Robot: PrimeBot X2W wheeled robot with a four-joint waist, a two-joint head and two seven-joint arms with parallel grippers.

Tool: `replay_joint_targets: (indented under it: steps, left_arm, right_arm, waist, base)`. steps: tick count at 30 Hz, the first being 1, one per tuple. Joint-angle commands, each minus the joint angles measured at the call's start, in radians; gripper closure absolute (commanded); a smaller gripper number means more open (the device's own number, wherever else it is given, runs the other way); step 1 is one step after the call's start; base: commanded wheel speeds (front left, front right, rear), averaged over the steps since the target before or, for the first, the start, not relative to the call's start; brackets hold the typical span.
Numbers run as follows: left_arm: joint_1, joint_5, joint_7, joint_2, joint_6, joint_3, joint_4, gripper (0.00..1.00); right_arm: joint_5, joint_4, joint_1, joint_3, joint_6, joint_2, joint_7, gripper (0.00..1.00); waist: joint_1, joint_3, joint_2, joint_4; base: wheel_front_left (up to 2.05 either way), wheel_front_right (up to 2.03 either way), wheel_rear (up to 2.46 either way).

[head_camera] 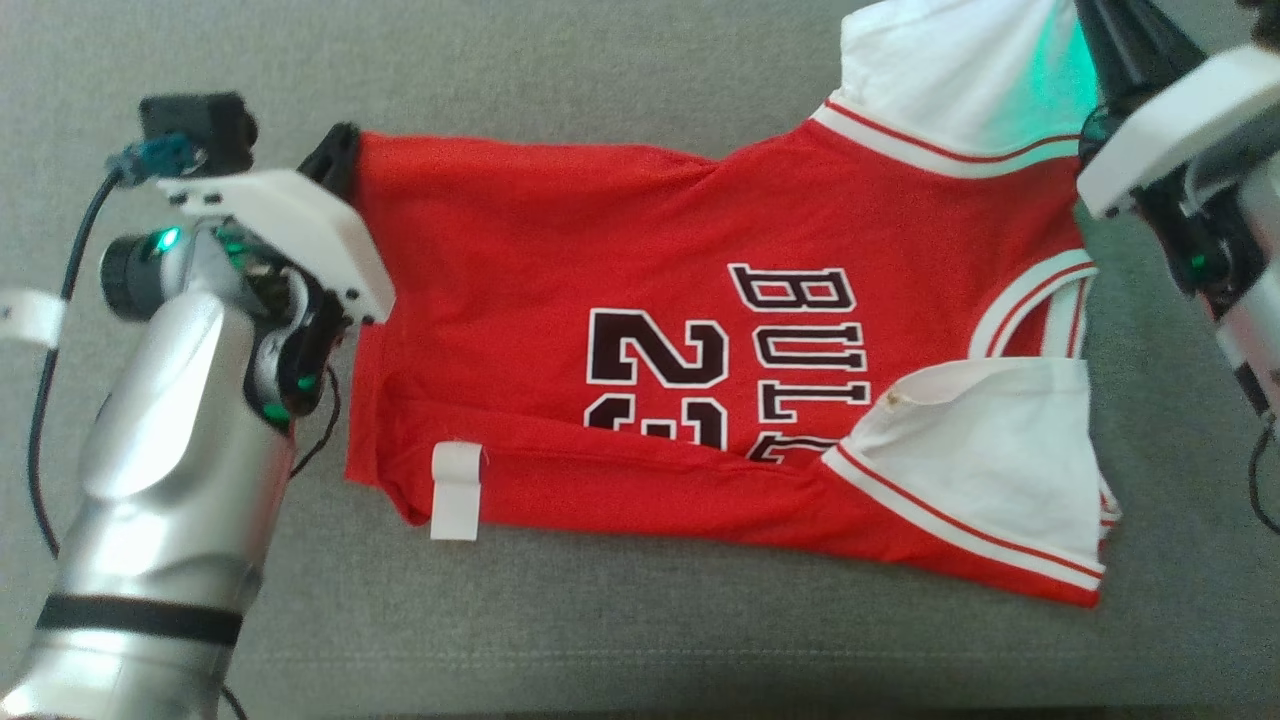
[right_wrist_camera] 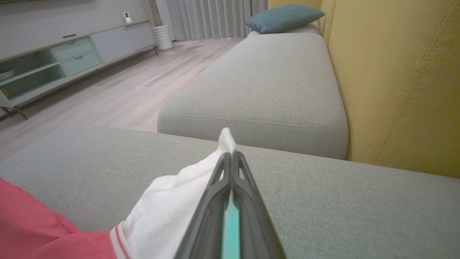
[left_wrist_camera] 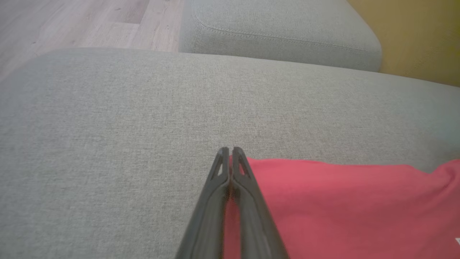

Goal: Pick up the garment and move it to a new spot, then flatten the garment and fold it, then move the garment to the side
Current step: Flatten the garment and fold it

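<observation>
A red jersey (head_camera: 640,340) with white sleeves and black lettering lies spread on the grey cushion (head_camera: 620,640), its near edge folded over. My left gripper (head_camera: 335,160) is shut on the jersey's far hem corner; in the left wrist view its fingers (left_wrist_camera: 230,158) pinch red cloth (left_wrist_camera: 323,208). My right gripper (head_camera: 1100,40) is shut on the far white sleeve (head_camera: 950,80); the right wrist view has that white sleeve (right_wrist_camera: 172,208) bunched at the shut fingertips (right_wrist_camera: 230,158), a tip of cloth poking past them.
A white label (head_camera: 456,490) hangs from the jersey's near hem. A second grey cushion (right_wrist_camera: 266,82) and a yellow backrest (right_wrist_camera: 395,79) lie beyond. Wooden floor (right_wrist_camera: 125,90), a low cabinet (right_wrist_camera: 54,61) and a blue pillow (right_wrist_camera: 284,18) are farther off.
</observation>
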Motion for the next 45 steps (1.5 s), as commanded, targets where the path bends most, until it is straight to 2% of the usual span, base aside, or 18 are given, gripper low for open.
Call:
replay_joint_targets:
  steps: [1,7,13,19,25,33,34,35,36,41,45]
  left_arm:
    - [-0.008,-0.005,-0.007,0.050,0.006,0.047,-0.048,1.00]
    - [0.086,-0.017,-0.013,0.078,0.031,0.063,-0.138,1.00]
    - [0.236,-0.050,-0.032,0.088,0.069,0.094,-0.233,1.00]
    - [0.384,-0.084,-0.050,0.100,0.112,0.135,-0.312,1.00]
    - [0.469,-0.105,-0.063,0.104,0.136,0.160,-0.365,1.00]
    - [0.536,-0.122,-0.075,0.090,0.139,0.154,-0.354,1.00]
    - [0.541,-0.121,-0.078,0.088,0.138,0.151,-0.349,0.73]
    - [0.547,-0.119,-0.084,0.085,0.139,0.148,-0.344,0.10]
    - [0.553,-0.117,-0.091,0.081,0.140,0.144,-0.343,0.00]
    - [0.582,-0.070,-0.165,0.079,0.164,0.136,-0.349,0.00]
    - [0.624,0.009,-0.268,0.073,0.218,0.121,-0.394,0.00]
  right_arm:
    - [0.015,-0.038,0.026,0.000,0.004,-0.021,-0.019,1.00]
    - [0.041,-0.120,0.137,0.014,0.004,-0.044,-0.051,1.00]
    - [0.085,-0.213,0.317,-0.001,0.004,-0.057,-0.057,1.00]
    - [0.113,-0.281,0.489,-0.078,0.004,-0.061,-0.064,1.00]
    - [0.075,-0.359,0.642,-0.164,0.004,-0.054,-0.050,1.00]
    - [-0.025,-0.433,0.843,-0.321,0.004,0.019,0.010,1.00]
    - [-0.042,-0.442,0.862,-0.340,0.004,0.033,0.021,0.92]
    - [-0.059,-0.451,0.881,-0.357,0.004,0.048,0.036,0.53]
    - [-0.075,-0.462,0.897,-0.374,0.004,0.065,0.048,0.00]
    - [-0.177,-0.519,0.949,-0.458,0.004,0.128,0.056,0.00]
    - [-0.288,-0.622,0.989,-0.533,0.004,0.198,0.050,0.00]
  waist:
    - [0.0000,-0.027,-0.0001,-0.017]
    - [0.0000,-0.075,-0.0001,-0.042]
    - [0.0000,-0.112,-0.0001,-0.069]
    - [0.0000,-0.117,-0.0001,-0.088]
    - [0.0000,-0.118,-0.0001,-0.094]
    - [0.0000,-0.132,-0.0001,-0.103]
    - [0.0000,-0.135,-0.0001,-0.105]
    - [0.0000,-0.138,-0.0001,-0.107]
    - [0.0000,-0.141,-0.0001,-0.108]
    - [0.0000,-0.155,-0.0001,-0.114]
    - [0.0000,-0.177,-0.0001,-0.119]
  base:
    - [0.00,0.00,0.00]
    - [0.00,0.00,0.00]
    - [0.00,0.00,0.00]
    - [0.00,0.00,0.00]
    - [0.00,0.00,0.00]
    - [0.00,0.00,0.00]
    - [0.00,0.00,0.00]
    - [0.00,0.00,0.00]
    - [0.00,0.00,0.00]
    - [0.00,0.00,0.00]
    - [0.00,0.00,0.00]
